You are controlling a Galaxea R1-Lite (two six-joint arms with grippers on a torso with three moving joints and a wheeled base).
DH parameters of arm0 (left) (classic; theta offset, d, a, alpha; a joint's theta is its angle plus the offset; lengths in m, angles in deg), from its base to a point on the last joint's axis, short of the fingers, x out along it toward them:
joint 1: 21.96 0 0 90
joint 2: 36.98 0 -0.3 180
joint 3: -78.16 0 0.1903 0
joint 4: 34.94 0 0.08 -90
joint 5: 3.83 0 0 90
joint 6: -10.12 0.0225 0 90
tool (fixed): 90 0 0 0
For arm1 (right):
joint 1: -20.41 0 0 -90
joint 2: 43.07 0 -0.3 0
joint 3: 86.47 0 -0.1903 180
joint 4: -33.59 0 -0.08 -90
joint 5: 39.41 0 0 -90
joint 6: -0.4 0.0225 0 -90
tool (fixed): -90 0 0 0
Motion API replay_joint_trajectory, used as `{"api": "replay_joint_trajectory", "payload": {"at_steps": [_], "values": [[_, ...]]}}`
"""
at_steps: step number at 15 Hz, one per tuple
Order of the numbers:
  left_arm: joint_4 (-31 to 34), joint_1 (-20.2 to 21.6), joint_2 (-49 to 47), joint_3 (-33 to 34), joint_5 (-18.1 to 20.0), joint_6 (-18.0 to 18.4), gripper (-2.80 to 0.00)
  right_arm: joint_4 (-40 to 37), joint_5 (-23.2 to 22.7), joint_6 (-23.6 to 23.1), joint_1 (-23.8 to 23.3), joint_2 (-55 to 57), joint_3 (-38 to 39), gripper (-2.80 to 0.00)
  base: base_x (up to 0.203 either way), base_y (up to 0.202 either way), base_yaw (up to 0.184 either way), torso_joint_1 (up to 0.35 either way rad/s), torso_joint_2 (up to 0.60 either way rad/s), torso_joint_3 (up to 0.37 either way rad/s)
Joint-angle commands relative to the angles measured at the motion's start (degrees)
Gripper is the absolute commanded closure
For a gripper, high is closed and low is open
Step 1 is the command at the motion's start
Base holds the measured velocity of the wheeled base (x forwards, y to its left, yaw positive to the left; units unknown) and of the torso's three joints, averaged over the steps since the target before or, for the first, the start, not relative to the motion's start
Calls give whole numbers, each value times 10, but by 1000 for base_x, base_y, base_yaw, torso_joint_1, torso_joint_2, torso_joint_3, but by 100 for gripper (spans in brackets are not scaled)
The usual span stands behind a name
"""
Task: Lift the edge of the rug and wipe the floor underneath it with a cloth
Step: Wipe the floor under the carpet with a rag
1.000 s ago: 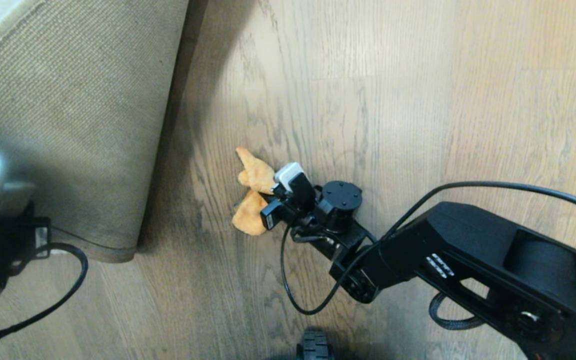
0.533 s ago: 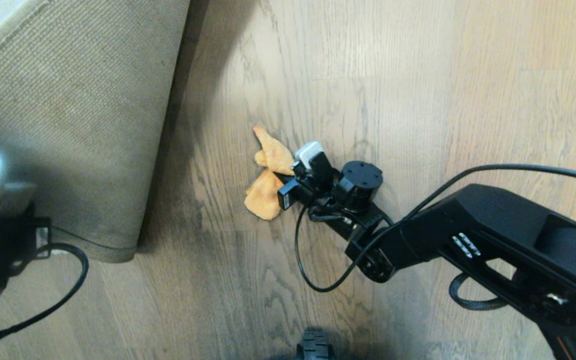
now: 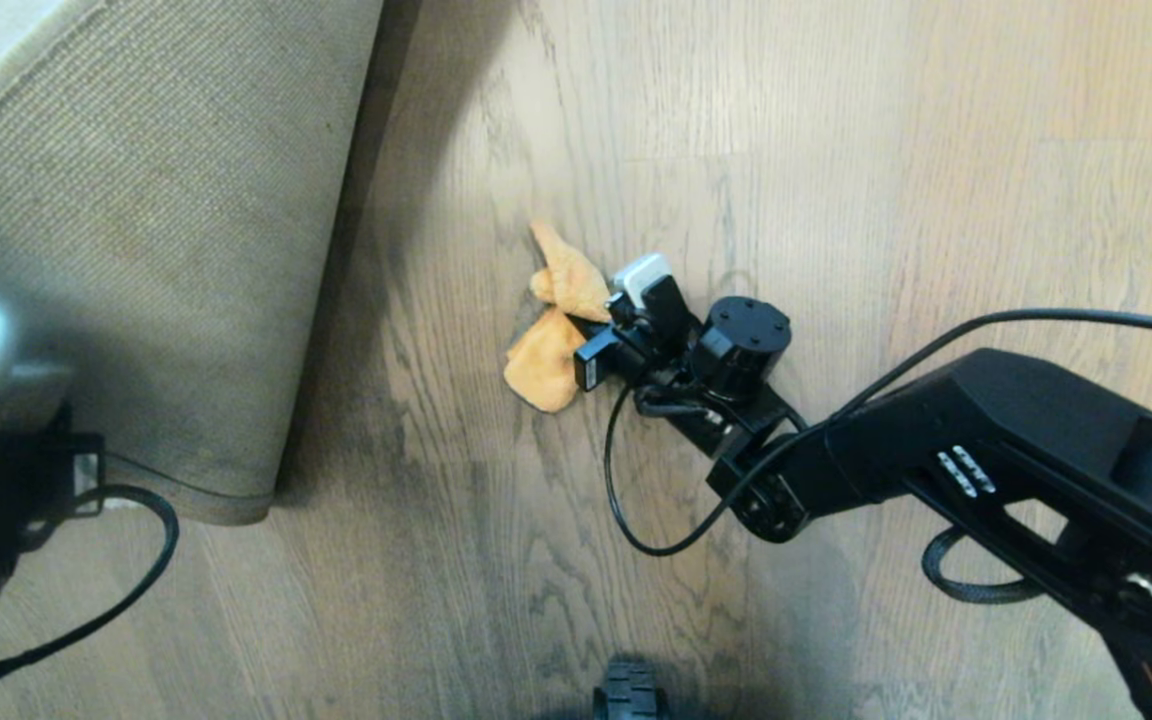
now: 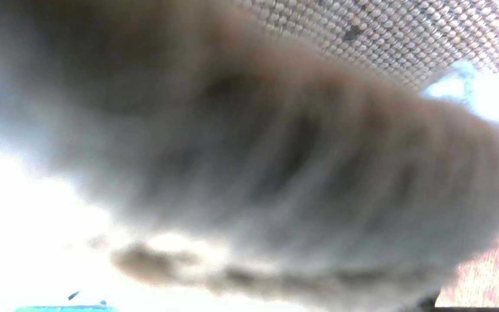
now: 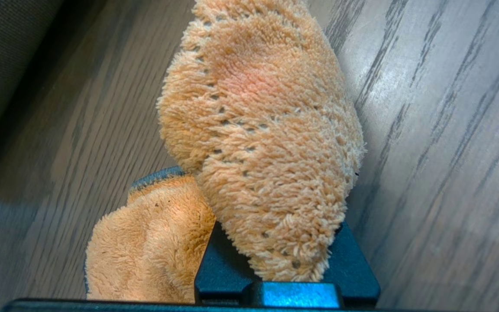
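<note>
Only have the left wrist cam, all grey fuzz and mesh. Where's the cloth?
Observer: The cloth is clamped in the right end effector, down on the floor to the right of the rug.
Operator: Rug actually up?
Observer: Yes. The head view shows the rug edge turned up, tan mesh backing facing the camera.
Operator: Cloth touching the rug?
Observer: No, bare planks lie between them.
</note>
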Motion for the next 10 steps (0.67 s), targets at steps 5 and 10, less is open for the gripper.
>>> {"api": "replay_joint_trajectory", "payload": {"at_steps": [5, 10], "values": [[-3, 0, -1, 0, -3, 1, 0, 25, -2, -3, 49, -1, 78, 0, 0, 0, 0, 0, 0, 0], [-4, 0, -1, 1, -3, 1, 0, 49, -1, -3, 98, 1, 118, 0, 0, 0, 0, 0, 0, 0]]}}
